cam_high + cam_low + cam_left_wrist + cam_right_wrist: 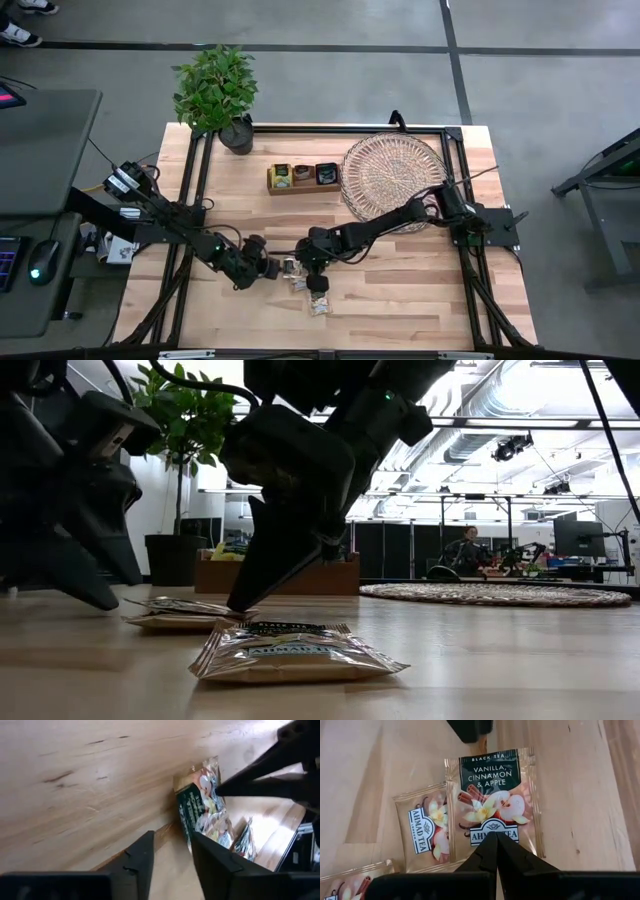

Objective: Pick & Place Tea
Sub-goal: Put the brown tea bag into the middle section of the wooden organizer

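Three beige tea sachets lie flat on the wooden table near its front middle: one between my grippers, one just nearer, and one nearest. My right gripper is shut, its tips on the "Vanilla, Cinnamon & Apple" sachet. My left gripper is open, low over the table, just to the left of that sachet and apart from it. In the low view the nearest sachet lies in front, with the right gripper's fingers behind it. My right gripper's shut fingertips rest on the sachet's printed face close to one edge. They slant down from the table's right side. The sachet lies flat on the table. I cannot tell whether any of the foil is caught between the tips.
A narrow wooden three-compartment box holding sachets stands at the far middle, with a round wicker tray to its right. A potted plant is at the far left corner. Bare wood lies near the front edge.
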